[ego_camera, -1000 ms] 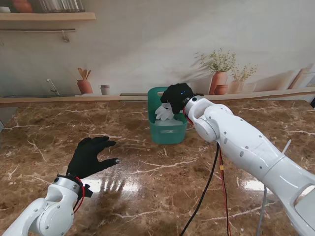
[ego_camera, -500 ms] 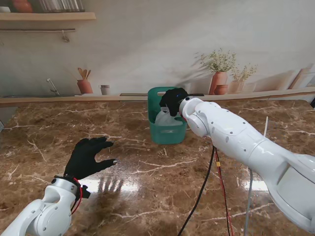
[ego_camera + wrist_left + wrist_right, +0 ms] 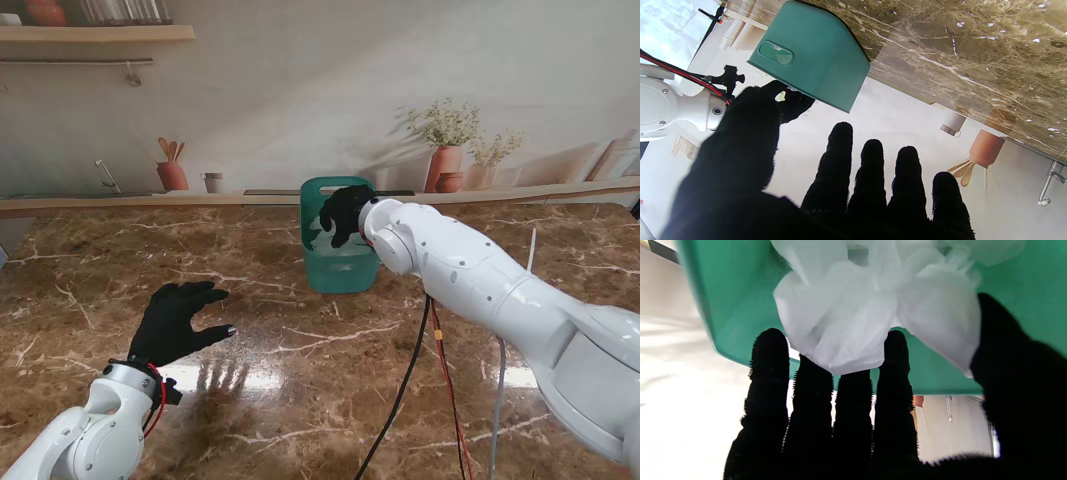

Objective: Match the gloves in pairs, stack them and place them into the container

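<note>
The right hand (image 3: 345,213) is releasing white gloves (image 3: 870,310) inside the green container (image 3: 338,268) (left hand (image 3: 172,320) splayed, empty).

Container (image 3: 338,268) mouth blocked by right hand (image 3: 346,212); marble table (image 3: 300,350) around open.

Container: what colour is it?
Teal green container, plain with no pattern. Clearest in the left wrist view.

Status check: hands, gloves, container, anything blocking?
Right hand over the green container, white gloves in its mouth; grip on them opening. Left hand open, holding nothing, above the table. Nothing blocking.
</note>
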Controlling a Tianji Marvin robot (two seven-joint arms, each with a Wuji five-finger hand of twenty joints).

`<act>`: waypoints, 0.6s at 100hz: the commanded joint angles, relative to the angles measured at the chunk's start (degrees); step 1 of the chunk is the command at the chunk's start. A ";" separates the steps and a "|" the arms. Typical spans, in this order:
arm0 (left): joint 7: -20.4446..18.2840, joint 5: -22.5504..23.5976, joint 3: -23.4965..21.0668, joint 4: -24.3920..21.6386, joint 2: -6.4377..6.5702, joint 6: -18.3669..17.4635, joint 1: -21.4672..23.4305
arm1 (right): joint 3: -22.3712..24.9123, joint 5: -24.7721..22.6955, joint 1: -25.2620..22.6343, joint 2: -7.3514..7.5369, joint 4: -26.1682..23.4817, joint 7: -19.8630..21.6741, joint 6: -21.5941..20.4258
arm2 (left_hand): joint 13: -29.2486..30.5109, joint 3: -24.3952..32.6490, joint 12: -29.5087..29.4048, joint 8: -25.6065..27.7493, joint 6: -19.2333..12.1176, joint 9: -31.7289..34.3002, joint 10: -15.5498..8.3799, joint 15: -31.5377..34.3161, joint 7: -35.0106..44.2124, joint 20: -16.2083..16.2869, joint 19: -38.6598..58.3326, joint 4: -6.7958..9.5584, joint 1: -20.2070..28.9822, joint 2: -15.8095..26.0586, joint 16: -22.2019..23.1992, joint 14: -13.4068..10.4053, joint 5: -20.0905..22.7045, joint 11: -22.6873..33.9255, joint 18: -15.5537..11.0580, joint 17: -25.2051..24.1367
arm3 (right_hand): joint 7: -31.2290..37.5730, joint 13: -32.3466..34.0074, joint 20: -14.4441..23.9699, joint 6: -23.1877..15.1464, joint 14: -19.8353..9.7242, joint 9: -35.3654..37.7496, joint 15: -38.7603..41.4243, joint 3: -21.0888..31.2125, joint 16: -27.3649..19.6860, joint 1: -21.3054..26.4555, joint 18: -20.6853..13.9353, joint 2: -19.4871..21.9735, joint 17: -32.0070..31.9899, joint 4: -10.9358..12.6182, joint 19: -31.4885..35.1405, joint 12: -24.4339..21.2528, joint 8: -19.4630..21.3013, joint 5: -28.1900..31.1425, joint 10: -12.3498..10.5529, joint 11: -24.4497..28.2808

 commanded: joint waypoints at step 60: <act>0.06 -0.11 0.22 0.78 0.04 -1.16 -0.50 | 16.13 -4.31 -7.57 8.41 -19.42 14.73 -0.27 | -2.93 -1.36 -0.56 0.42 -0.40 -2.12 -0.92 -2.32 0.07 1.27 -1.19 1.48 1.46 2.43 -0.84 -1.97 0.29 -1.52 -1.05 -0.28 | -10.50 -12.46 0.45 2.06 -1.06 -10.88 -9.51 -15.08 -7.08 -16.23 -1.85 16.66 -11.34 9.40 -16.39 -6.99 -6.68 -12.69 -0.49 -7.61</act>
